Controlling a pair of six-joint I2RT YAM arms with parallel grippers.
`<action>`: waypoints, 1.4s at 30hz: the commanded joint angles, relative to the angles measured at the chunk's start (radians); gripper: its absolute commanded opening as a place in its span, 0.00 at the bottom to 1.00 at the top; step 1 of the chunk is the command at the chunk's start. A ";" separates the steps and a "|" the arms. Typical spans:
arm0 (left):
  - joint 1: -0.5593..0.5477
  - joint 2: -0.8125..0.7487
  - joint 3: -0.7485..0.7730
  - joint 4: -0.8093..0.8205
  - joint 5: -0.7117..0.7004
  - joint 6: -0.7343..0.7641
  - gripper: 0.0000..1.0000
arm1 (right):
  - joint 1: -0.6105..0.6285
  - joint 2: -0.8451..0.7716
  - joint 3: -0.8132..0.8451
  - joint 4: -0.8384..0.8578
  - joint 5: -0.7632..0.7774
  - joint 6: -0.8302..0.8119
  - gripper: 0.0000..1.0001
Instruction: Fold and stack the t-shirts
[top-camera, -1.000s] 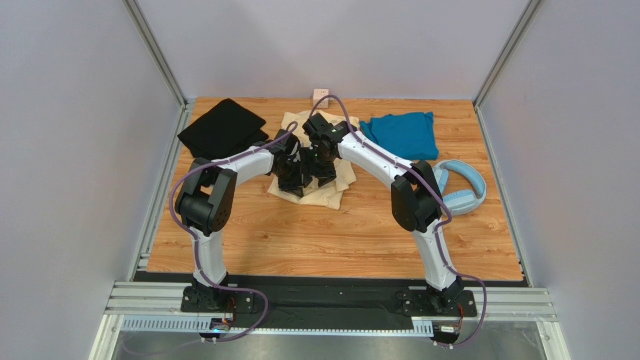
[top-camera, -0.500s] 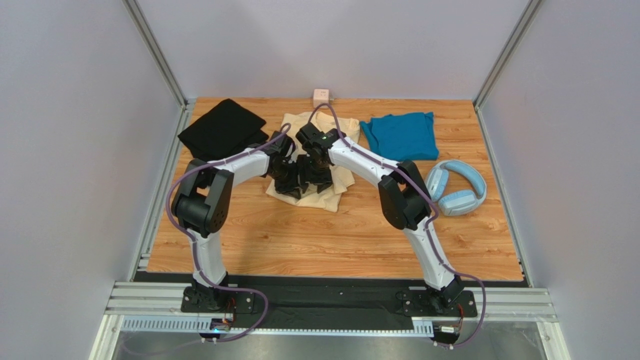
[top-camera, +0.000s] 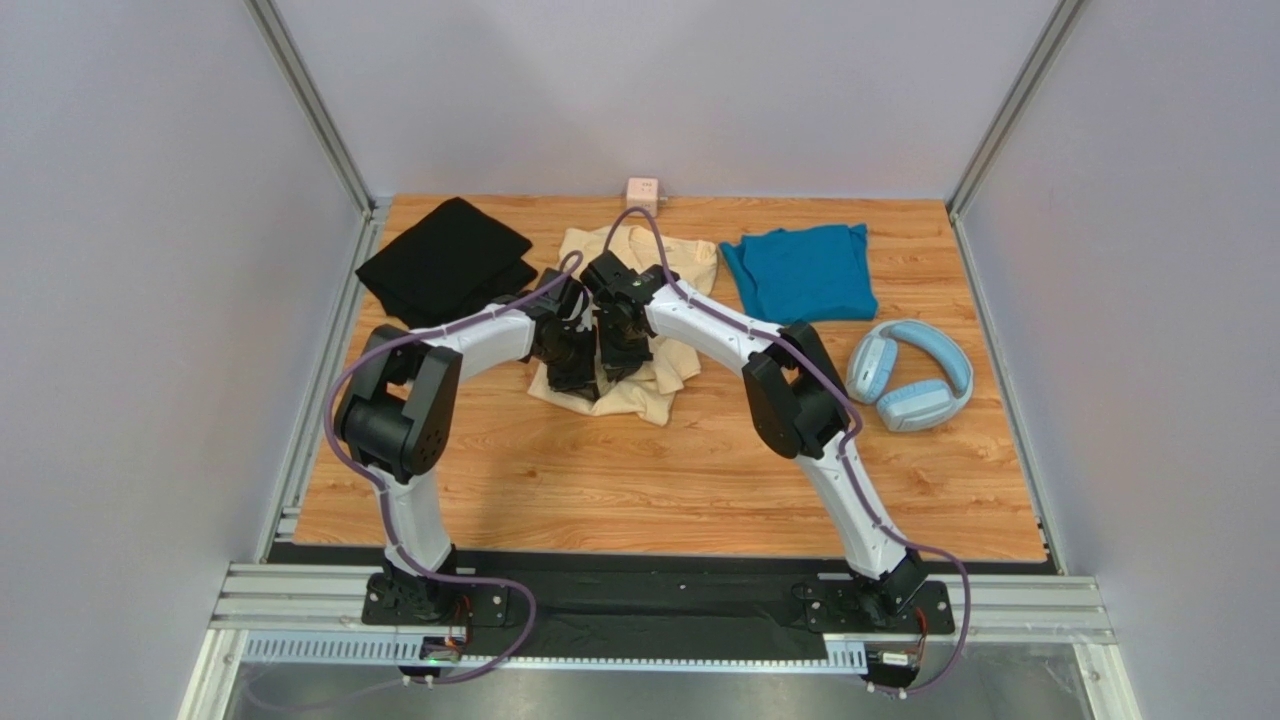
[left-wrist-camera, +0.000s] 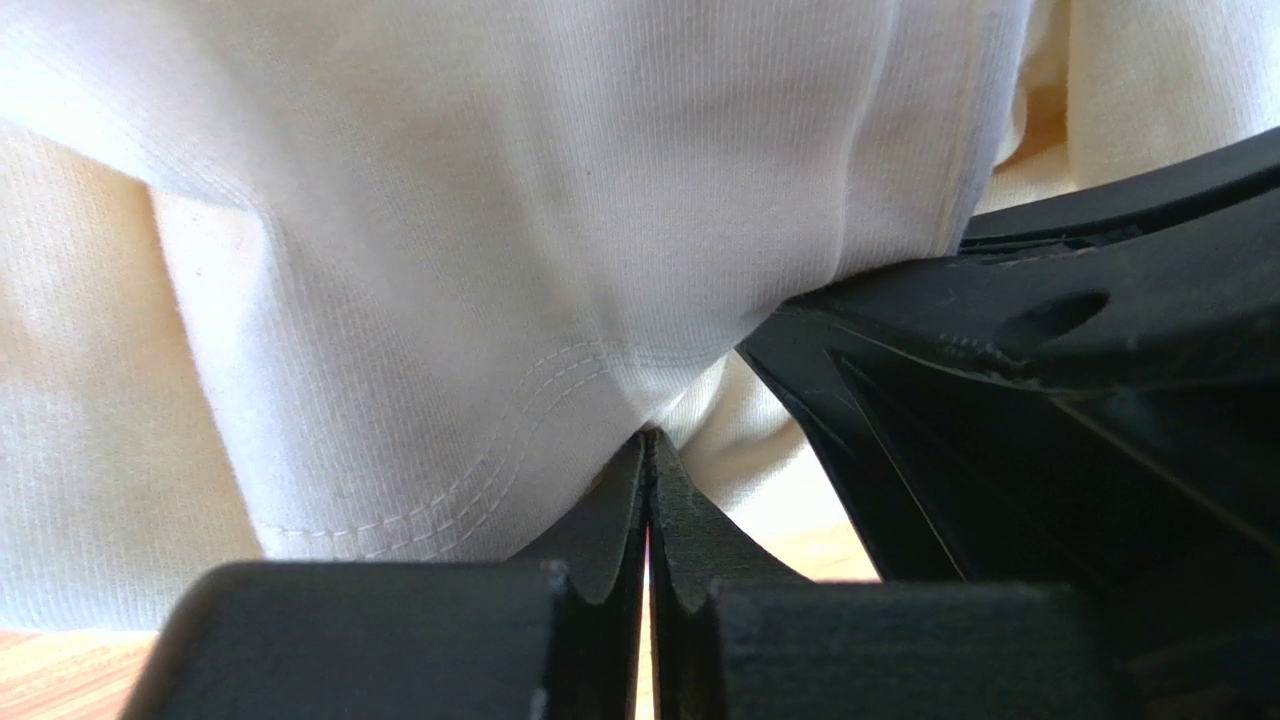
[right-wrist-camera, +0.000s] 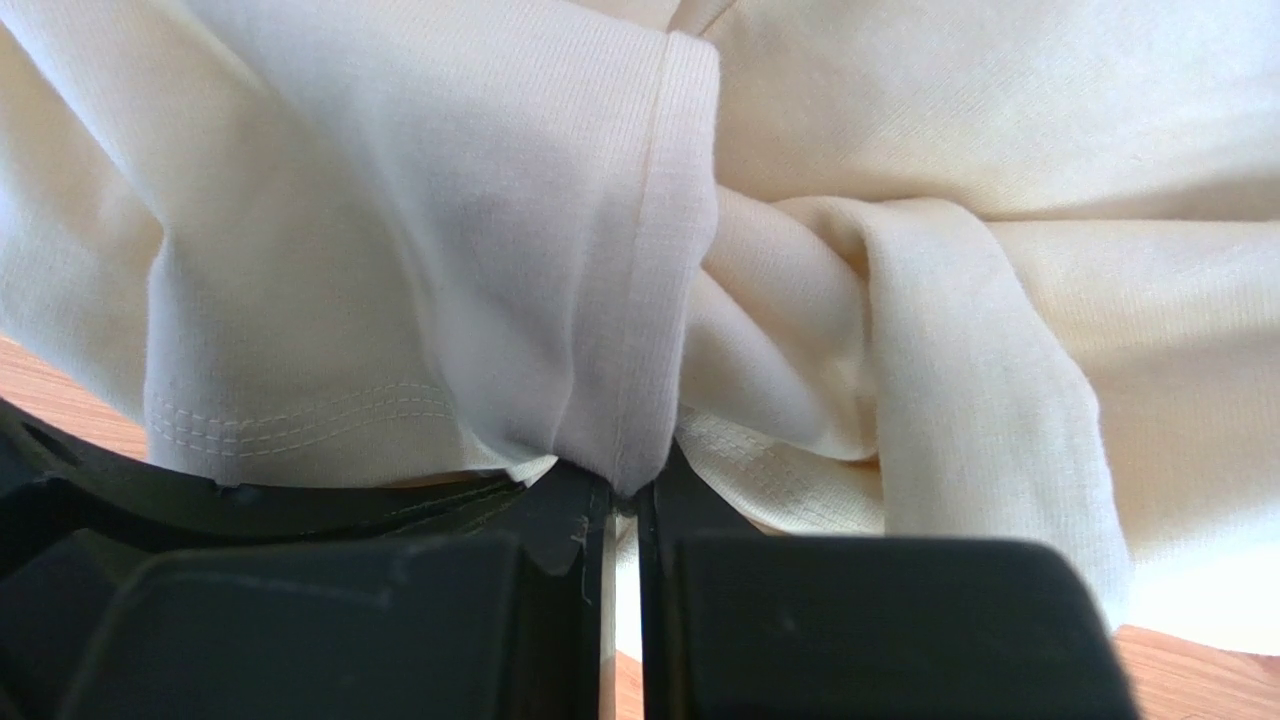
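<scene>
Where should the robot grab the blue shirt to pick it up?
Probably at a near corner of the blue shirt, coming straight down from above. It lies low on the table with nothing to slide under, so a loose corner looks easiest to pinch.

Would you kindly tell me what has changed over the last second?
The right end effector shifted left toward the left end effector and closed on the cream shirt, whose bundle slid slightly left. The left end effector stayed shut on the same shirt; the black shirt, teal shirt, headphones and pink cube did not move.
</scene>
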 joint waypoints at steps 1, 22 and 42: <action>-0.030 0.052 -0.071 -0.125 -0.063 0.064 0.00 | 0.006 0.022 0.048 0.073 0.115 -0.048 0.01; -0.030 0.093 -0.080 -0.108 -0.046 0.050 0.00 | -0.126 -0.021 0.209 -0.033 0.089 -0.130 0.00; -0.030 0.090 -0.097 -0.137 -0.045 0.064 0.00 | -0.263 0.037 0.447 0.067 -0.057 -0.140 0.40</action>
